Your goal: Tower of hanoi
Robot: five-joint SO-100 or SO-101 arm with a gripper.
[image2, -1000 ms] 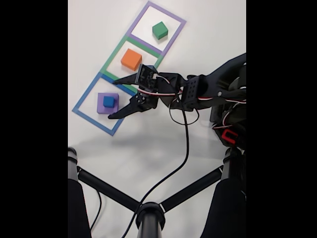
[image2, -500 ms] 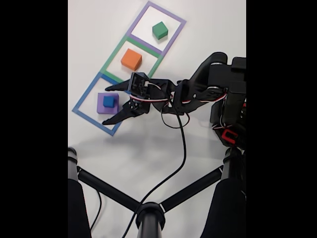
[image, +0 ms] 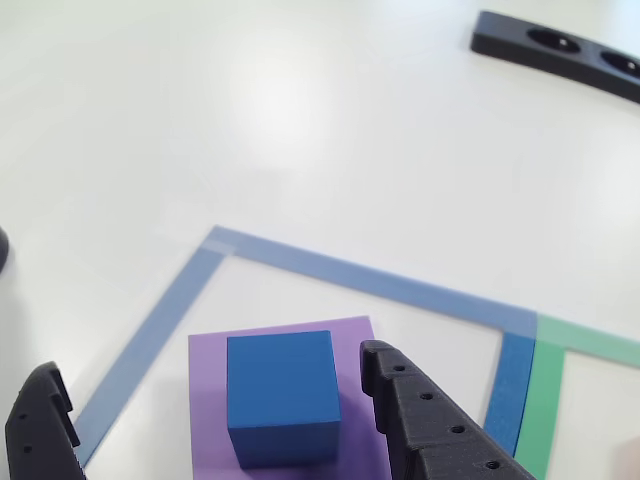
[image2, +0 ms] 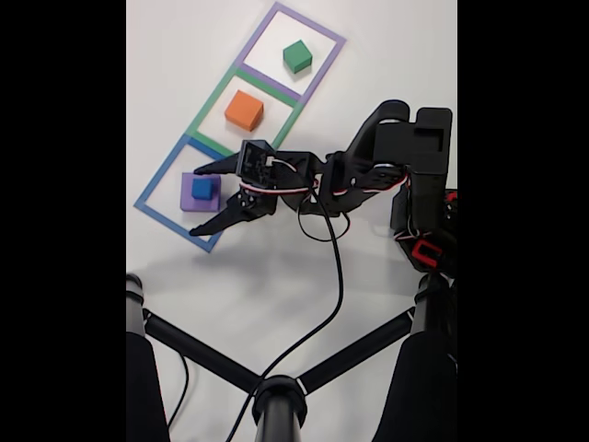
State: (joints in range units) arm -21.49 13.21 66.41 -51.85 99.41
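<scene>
**Gripper spread at the blue-on-purple stack**

Other view: The blue cube (image: 282, 397) is seen resting on the purple block (image: 290, 400), inside the blue tape square (image: 350, 275). The gripper (image: 215, 405) is spread wide, nothing being grasped: one fingertip (image: 400, 385) is placed just beside the cube at 3 o'clock, the other at 9 o'clock, well apart from it. Green tape (image: 550, 385) is joined to the blue tape at 3 o'clock.

Fixed view: The gripper (image2: 201, 198) is held released over the white table (image2: 184, 55), its fingers at 12 and 6 o'clock of the blue cube (image2: 202, 189) and purple block (image2: 198, 193). The orange block (image2: 244, 110) is found at 1 o'clock of that stack in the green tape square (image2: 207, 115), and the green block (image2: 296, 56) farther along in the purple tape square (image2: 327, 51).
</scene>
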